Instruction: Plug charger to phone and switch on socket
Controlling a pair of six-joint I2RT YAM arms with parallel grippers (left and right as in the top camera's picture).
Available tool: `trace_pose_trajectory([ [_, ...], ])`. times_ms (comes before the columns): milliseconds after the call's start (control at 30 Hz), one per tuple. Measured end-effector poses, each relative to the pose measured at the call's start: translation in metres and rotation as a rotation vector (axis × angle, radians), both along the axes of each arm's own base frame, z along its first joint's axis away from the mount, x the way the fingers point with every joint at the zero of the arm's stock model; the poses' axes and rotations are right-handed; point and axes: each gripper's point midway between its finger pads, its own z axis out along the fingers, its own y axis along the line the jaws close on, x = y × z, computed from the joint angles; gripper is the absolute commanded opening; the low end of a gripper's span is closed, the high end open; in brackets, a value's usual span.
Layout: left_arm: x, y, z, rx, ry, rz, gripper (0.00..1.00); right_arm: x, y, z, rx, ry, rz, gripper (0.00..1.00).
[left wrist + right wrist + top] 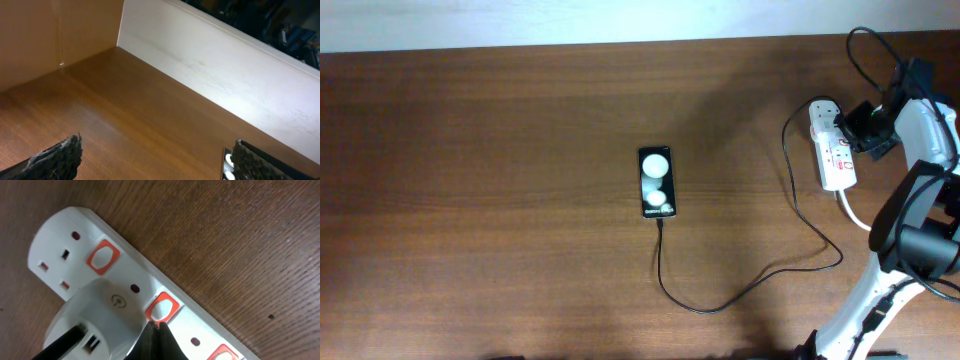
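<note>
The phone (656, 182) lies flat at mid-table, its face showing two bright round spots; its edge shows in the left wrist view (226, 165). The charger cable (740, 295) runs from the phone's near end, curves right and goes up to the socket (833, 148). In the right wrist view a white plug body (97, 322) sits in the socket (125, 275), with the black cable (57, 342) leaving it. My right gripper (156, 326) is shut and empty, its tip touching the middle red switch (163, 306). My left gripper (155, 160) is open and empty over bare table, left of the phone.
The socket has further red switches (103, 257) and a thick white cord (852, 212) leaving its near end. The right arm (910, 210) stands at the table's right edge. A light wall (225, 75) borders the table at the back.
</note>
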Motion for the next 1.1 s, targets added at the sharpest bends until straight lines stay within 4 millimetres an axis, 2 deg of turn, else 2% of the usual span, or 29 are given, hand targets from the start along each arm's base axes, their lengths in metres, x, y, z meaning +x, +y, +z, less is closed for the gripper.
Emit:
trace_pose_trajectory([
  [300, 0.000, 0.000, 0.000, 0.000, 0.000, 0.000, 0.99, 0.004, 0.005, -0.013, -0.001, 0.026, 0.011, 0.04],
  [1100, 0.000, 0.000, 0.000, 0.000, 0.000, 0.000, 0.99, 0.001, 0.008, -0.020, -0.052, 0.101, 0.156, 0.04],
])
